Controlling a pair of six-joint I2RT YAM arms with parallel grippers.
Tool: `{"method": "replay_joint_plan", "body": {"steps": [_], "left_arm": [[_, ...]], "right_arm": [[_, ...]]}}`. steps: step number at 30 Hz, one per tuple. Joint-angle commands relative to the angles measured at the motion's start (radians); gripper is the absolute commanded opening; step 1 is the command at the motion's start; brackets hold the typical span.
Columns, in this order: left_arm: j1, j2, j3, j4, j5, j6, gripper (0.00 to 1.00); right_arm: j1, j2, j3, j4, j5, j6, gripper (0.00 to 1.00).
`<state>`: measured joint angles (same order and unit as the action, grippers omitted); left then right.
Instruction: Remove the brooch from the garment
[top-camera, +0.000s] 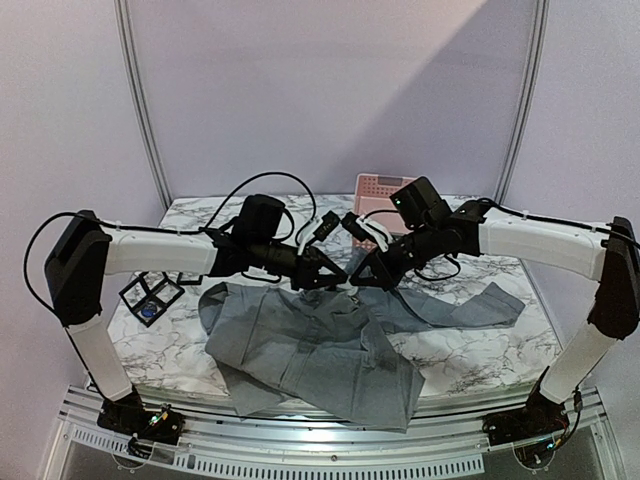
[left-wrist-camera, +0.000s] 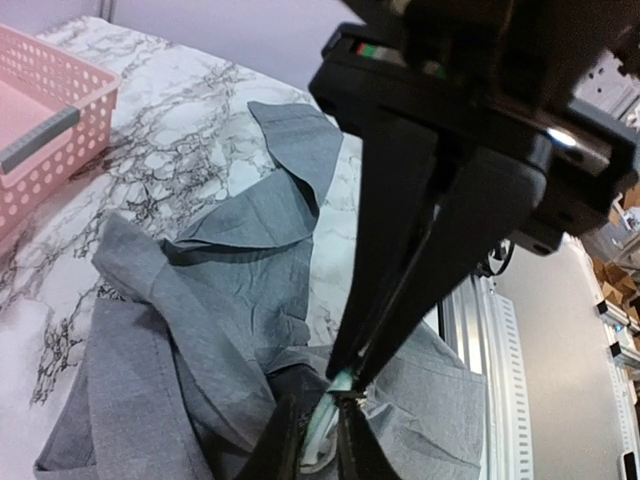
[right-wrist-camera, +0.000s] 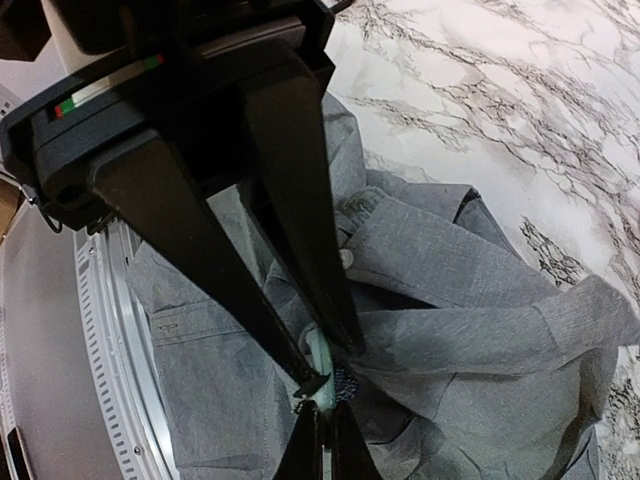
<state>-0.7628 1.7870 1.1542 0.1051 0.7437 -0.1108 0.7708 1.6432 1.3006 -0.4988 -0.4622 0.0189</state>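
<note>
Garment (top-camera: 310, 345) overhanging near table (top-camera: 485, 355) edge, basket (top-camera: 376, 189) at far edge

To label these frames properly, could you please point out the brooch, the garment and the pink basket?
brooch (right-wrist-camera: 322, 368): right wrist view, on its pale green edge.
garment (top-camera: 310, 345): top external view, on its grey middle.
pink basket (left-wrist-camera: 75, 150): left wrist view, on its perforated side wall.
</note>
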Motion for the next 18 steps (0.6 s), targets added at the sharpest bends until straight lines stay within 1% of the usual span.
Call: {"method": "replay_joint_plan", "body": {"steps": [1,3,7,18], "left_arm": [[-0.004,0.027,0.031,-0.046,0.026,0.021,0.11],[-0.004,0.026,0.032,-0.053,0.028,0.025,0.08],[-0.004,0.027,0.033,-0.062,0.043,0.027,0.08],[-0.008,0.052,0.060,-0.102,0.075,0.040,0.20]], "right_arm": [[-0.005,-0.020,0.008,0.017,-0.004,-0.005,0.00],[-0.005,-0.019,0.007,0.019,-0.001,-0.005,0.00],[-0.005,-0.020,0.008,0.025,-0.007,-0.005,0.00],[-0.007,-0.022,0.012,0.031,-0.022,-0.008,0.00]]}}
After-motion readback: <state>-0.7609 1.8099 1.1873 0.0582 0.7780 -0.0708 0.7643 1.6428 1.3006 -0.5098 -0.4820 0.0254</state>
